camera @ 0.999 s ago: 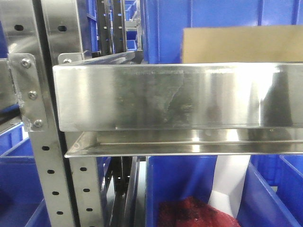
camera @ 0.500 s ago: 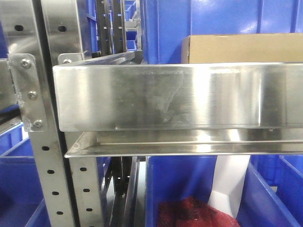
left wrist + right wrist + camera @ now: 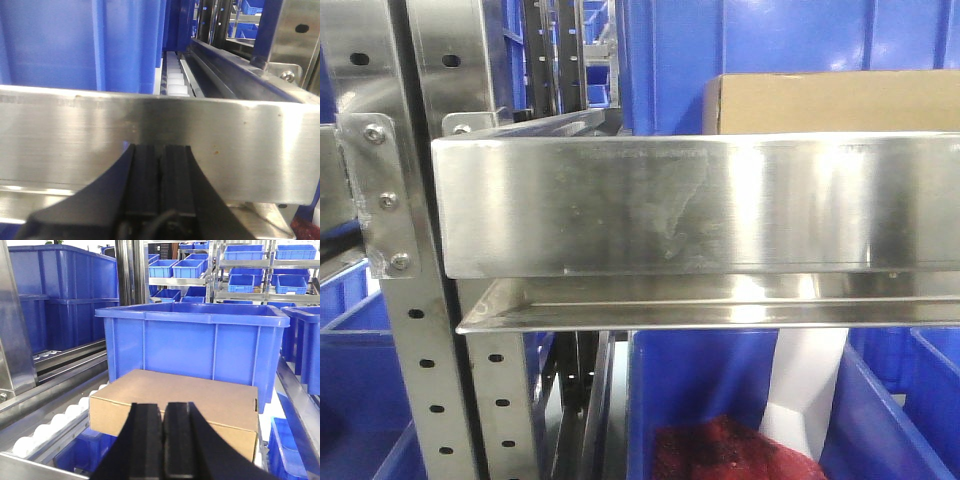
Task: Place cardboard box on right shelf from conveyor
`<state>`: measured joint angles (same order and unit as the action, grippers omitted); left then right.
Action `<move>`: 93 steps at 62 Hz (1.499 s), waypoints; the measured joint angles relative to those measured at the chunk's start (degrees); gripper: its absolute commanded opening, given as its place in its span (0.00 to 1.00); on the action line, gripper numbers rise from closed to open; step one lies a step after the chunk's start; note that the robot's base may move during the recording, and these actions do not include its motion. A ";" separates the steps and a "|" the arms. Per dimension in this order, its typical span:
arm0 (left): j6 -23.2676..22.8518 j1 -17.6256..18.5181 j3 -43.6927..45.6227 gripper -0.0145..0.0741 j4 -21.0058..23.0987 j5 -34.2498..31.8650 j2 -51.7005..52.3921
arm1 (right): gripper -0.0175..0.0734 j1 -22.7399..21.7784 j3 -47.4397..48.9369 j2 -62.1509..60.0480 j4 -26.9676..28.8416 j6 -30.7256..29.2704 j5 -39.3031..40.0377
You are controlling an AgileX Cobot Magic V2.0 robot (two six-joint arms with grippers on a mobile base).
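Site was a warehouse or parts-storage facility. Stainless-steel shelf [image 3: 660,205] was bolted to perforated steel uprights [image 3: 420,350], screws visible at the bracket. Blue plastic bins [image 3: 192,342] sat in the racking, near and far, with more rows of them on distant steel racks [image 3: 240,270]. White rollers [image 3: 50,427] lined the shelf bed at left, flow-rack style. A plain cardboard box [image 3: 175,405] rested among the bins.
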<state>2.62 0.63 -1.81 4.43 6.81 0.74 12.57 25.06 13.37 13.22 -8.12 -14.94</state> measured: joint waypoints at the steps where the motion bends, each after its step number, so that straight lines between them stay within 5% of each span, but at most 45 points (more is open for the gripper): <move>1: 0.00 0.00 0.00 0.03 0.00 0.00 0.00 | 0.26 0.00 0.00 0.00 0.00 0.00 0.00; 29: 0.00 0.00 0.00 0.03 0.00 0.00 0.00 | 0.26 -0.23 -0.12 -0.09 -1.35 0.09 0.00; 60: 0.00 0.00 0.00 0.03 0.00 0.00 0.00 | 0.26 -15.22 -15.37 -10.02 -7.30 3.77 6.42; 77: 0.00 0.00 0.00 0.03 0.00 0.00 0.00 | 0.26 -16.36 -26.26 -13.86 -7.44 4.24 14.28; 93: 0.00 0.00 0.00 0.03 0.00 0.00 0.00 | 0.26 -16.46 -26.81 -13.86 -7.33 5.17 14.28</move>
<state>2.62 0.63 -1.81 4.43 6.81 0.74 -3.89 -1.75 -0.49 5.89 -2.95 -0.66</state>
